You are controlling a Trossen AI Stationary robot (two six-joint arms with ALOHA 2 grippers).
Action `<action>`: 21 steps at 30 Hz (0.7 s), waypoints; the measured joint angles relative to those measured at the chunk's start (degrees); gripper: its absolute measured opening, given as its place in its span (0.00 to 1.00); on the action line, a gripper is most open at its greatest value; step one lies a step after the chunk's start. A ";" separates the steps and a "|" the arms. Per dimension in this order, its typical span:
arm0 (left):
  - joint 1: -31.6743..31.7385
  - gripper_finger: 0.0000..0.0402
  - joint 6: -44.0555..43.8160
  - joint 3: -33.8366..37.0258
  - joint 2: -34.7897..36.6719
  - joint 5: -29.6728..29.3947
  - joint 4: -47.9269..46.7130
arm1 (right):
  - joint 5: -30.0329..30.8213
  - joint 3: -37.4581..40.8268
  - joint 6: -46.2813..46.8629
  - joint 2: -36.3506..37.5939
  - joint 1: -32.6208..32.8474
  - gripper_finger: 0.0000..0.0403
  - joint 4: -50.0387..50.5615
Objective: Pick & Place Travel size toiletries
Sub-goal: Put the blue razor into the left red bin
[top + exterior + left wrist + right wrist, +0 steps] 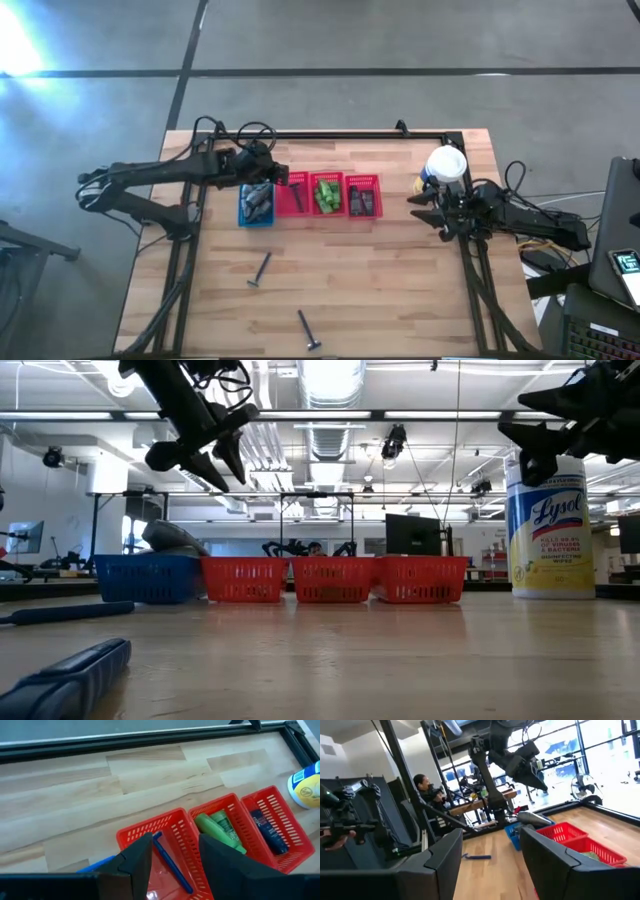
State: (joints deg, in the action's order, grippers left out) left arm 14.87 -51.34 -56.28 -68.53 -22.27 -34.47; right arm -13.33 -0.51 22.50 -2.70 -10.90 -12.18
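Note:
Four small baskets stand in a row on the wooden table: a blue basket (pixel 256 204) with grey bottles, then three red ones. The first red basket (pixel 150 832) holds a blue-handled razor (pixel 172 865), the second green bottles (pixel 220 827), the third dark packets (pixel 270 832). Two more razors (pixel 260 270) (pixel 309 331) lie flat on the bare table nearer the front. My left gripper (pixel 175 845) hangs open above the blue and first red baskets, holding nothing. My right gripper (pixel 420 200) stands open and empty at the right, beside the white tub (pixel 446 165).
The white tub (pixel 545 525) with the yellow label stands upright at the far right, close to my right gripper (pixel 530 445). A black frame rail (pixel 150 742) runs along the table's far edge. Bare wood lies between the baskets and the front edge.

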 joint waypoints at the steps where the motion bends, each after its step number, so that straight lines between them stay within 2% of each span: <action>1: 0.00 0.41 0.46 0.08 0.00 -0.10 0.01 | 0.81 -0.02 0.18 -0.14 0.00 0.49 -0.06; 4: 0.00 0.41 1.82 0.08 0.00 -0.20 0.12 | 5.59 0.00 0.65 -0.57 -0.06 0.49 0.06; 7: 0.00 0.41 3.22 0.08 0.02 -0.19 0.12 | 7.34 0.00 0.23 -0.53 0.02 0.48 0.01; 10: 0.00 0.41 4.12 0.08 0.02 -0.21 0.16 | 11.69 -0.03 -4.53 -0.56 0.00 0.46 3.01; 15: 0.00 0.41 5.39 0.13 0.04 -0.19 0.19 | 11.37 0.00 -19.40 -0.83 0.15 0.42 6.53; 19: -0.01 0.41 5.33 0.38 0.04 2.40 -0.11 | 10.71 0.00 -19.55 -0.91 0.13 0.39 7.48; 21: -0.25 0.41 8.89 0.38 0.07 5.77 -0.73 | 10.69 0.00 -17.50 -0.83 0.13 0.38 7.37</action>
State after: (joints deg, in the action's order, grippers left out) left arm 14.62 -42.44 -55.90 -68.47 -16.50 -35.19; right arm -2.63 -0.51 5.00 -3.52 -10.76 -4.81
